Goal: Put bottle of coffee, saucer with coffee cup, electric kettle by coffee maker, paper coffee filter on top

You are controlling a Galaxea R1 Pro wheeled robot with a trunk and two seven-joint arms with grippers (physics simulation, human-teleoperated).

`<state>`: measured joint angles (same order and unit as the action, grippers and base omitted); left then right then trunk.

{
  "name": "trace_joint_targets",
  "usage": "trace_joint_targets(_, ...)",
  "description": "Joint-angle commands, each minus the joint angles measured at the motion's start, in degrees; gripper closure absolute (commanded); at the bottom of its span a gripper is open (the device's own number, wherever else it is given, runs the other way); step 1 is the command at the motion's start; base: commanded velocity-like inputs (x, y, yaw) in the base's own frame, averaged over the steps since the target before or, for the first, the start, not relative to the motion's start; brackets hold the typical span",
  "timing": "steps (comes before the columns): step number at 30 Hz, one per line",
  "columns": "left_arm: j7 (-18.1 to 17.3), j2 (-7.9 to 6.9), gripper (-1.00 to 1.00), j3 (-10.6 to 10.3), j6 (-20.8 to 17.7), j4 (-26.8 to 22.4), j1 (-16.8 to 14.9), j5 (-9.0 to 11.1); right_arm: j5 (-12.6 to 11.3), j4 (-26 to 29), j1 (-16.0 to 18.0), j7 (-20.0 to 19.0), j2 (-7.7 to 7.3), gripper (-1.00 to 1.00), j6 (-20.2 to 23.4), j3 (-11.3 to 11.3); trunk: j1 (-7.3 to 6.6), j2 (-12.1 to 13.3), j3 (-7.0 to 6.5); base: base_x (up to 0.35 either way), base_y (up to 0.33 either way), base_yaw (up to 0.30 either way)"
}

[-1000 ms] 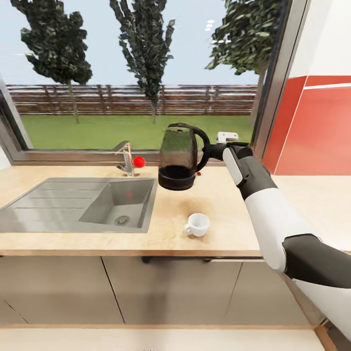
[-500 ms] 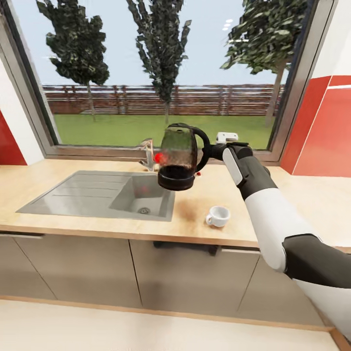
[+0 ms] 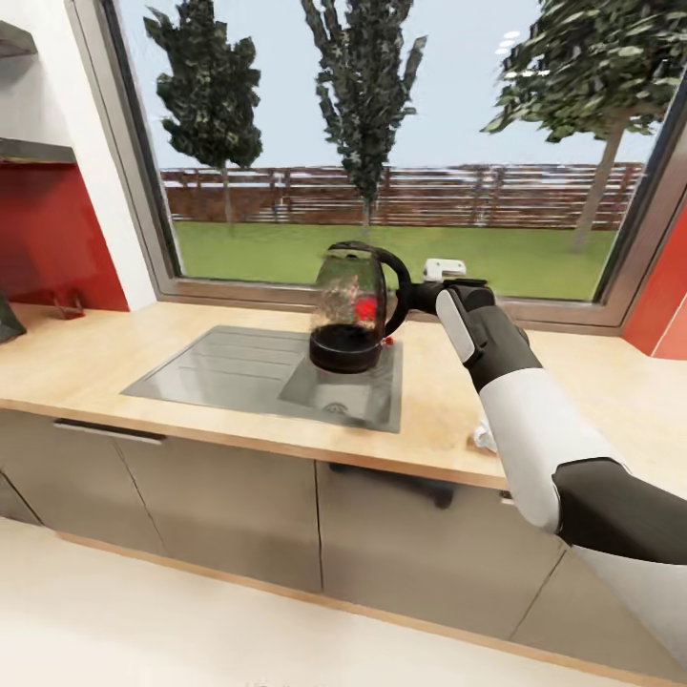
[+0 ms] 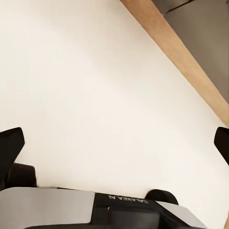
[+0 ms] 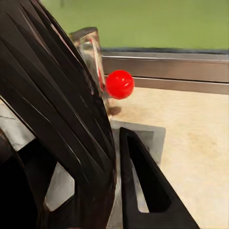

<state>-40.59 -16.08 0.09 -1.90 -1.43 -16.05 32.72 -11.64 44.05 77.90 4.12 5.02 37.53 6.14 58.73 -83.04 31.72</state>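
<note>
Right gripper (image 3: 420,298) clamped on handle of electric kettle (image 3: 351,307), kettle hanging clear above sink (image 3: 239,367), gap beneath its base.
Faucet (image 5: 90,57) with red knob (image 5: 119,84) just behind kettle, blocks far side toward window sill.
Kitchen countertop (image 3: 76,358) left of sink holds small stand by red wall, dark object at far left.
Coffee cup (image 3: 483,437) at near edge right of sink, mostly hidden by right forearm.
Left gripper (image 4: 114,143) spread wide over pale floor, nothing between fingers.
</note>
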Motion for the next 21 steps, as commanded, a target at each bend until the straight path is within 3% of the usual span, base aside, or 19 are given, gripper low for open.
trace_joint_targets(1, -0.2, -0.04, -1.0, 0.0, -0.2, 0.0, 0.0, 0.2, -0.6, 0.1, 0.1, 0.5, -0.01, 1.0, 0.2, 0.1, 0.0, 0.0, 0.06, 0.0, 0.297, 0.204)
trace_joint_targets(21, -0.5, -0.18, -1.0, 0.0, -0.2, 0.0, 0.0, 0.1, -0.6, 0.1, -0.2, 0.5, -0.01, 1.0, 0.1, 0.0, 0.0, 0.0, 0.06, 0.0, 0.307, 0.018)
